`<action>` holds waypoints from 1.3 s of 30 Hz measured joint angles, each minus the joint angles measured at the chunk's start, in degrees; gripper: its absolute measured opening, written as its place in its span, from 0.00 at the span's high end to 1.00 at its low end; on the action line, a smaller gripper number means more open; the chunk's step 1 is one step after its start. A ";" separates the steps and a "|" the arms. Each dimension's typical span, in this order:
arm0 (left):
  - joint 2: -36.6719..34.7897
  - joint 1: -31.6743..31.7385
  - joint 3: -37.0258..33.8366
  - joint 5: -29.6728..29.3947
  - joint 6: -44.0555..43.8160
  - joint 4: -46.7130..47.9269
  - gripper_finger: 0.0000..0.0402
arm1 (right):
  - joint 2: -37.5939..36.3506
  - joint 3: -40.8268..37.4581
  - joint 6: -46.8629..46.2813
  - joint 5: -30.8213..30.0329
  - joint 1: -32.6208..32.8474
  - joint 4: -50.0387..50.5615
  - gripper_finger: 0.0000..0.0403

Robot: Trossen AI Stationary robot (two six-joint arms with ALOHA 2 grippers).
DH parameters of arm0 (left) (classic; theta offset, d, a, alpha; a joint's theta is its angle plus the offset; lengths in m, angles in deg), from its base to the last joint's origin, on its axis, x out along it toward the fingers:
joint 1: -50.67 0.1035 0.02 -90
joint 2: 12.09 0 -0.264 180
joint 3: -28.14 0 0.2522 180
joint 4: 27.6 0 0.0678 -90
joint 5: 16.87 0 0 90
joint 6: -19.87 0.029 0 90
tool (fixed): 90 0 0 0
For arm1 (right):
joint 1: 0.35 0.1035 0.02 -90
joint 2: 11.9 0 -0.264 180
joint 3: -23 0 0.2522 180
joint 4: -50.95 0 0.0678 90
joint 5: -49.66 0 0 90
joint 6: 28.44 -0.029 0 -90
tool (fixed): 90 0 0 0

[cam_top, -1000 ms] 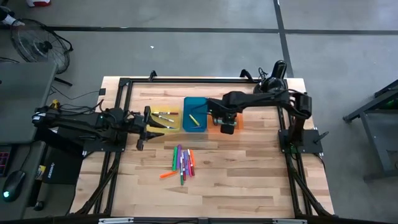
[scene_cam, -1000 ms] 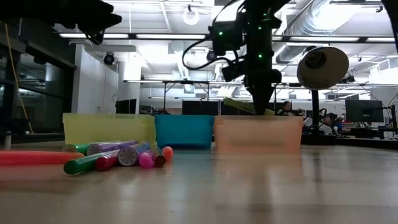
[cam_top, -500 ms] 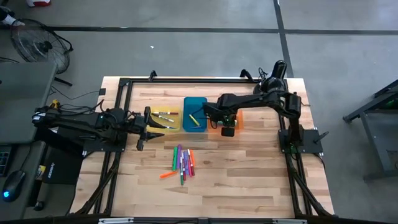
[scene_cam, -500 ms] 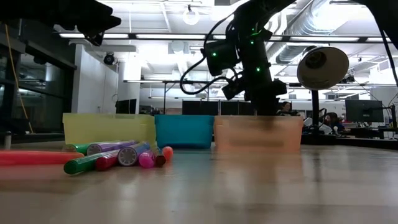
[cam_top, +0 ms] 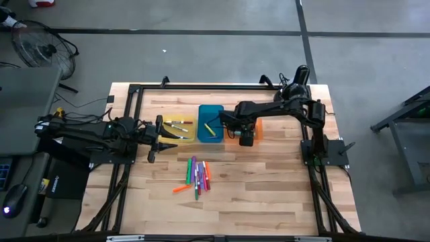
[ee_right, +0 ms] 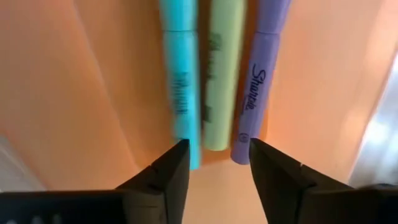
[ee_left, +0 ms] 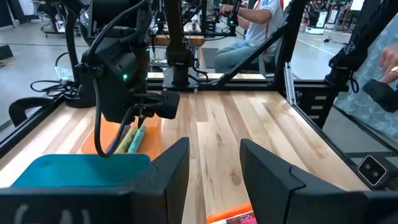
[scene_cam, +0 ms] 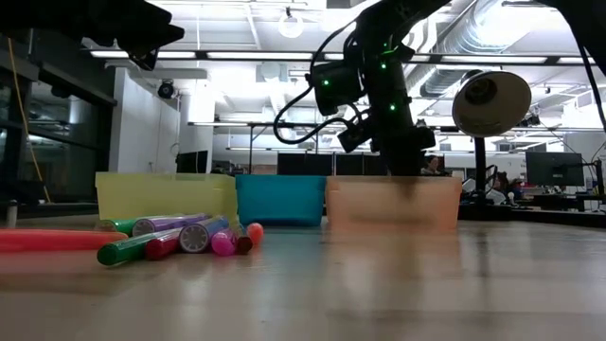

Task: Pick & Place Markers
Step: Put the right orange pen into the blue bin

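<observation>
A loose cluster of markers (cam_top: pixel 197 176) lies on the wooden table (cam_top: pixel 269 195) toward its near edge, well apart from both grippers: purple, pink, green and red sticks lying roughly parallel, with an orange one (cam_top: pixel 181 189) angled off at the cluster's left. In the low view the same pile (scene_cam: pixel 180 237) shows in front of the trays, caps toward the camera.

Behind the pile three trays stand in a row, touching or nearly so. The yellow tray (cam_top: pixel 191 133) holds several markers (cam_top: pixel 178 126). The blue tray (cam_top: pixel 211 113) in the middle holds a yellow-green marker (cam_top: pixel 209 128) lying at a slant. The orange tray (cam_top: pixel 258 128) is on the right.

The left gripper (cam_top: pixel 158 138) waits just left of the yellow tray, above the table. Its fingers (ee_left: pixel 166 169) stand apart with bare tabletop between them; it holds nothing and touches nothing.

The right gripper (cam_top: pixel 246 136) hangs over the orange tray, pointing down into it. In its wrist view the fingers (ee_right: pixel 168 171) are parted with a clear gap and nothing is clamped between them. Just past the fingertips three markers lie side by side on the tray floor: a blue one (ee_right: pixel 179 74), a yellow-green one (ee_right: pixel 221 68) and a purple one (ee_right: pixel 261 68). The fingertips sit close above their near ends, but I cannot tell whether they touch them.

Beyond the table, the left wrist view shows a seated person (ee_left: pixel 258 25) in the room.
</observation>
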 joint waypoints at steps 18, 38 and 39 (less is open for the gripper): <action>0.02 -0.01 0.02 -0.20 0.15 3.02 0.66 | -0.20 19.64 -24.30 -2.53 2.97 11.73 0.60; -0.02 0.01 0.02 -0.02 0.50 5.17 0.66 | 0.23 22.67 -43.55 0.24 18.15 -5.98 0.62; -0.01 -0.01 0.02 0.09 0.39 5.42 0.66 | 0.50 22.64 -43.66 0.16 18.70 -6.60 0.62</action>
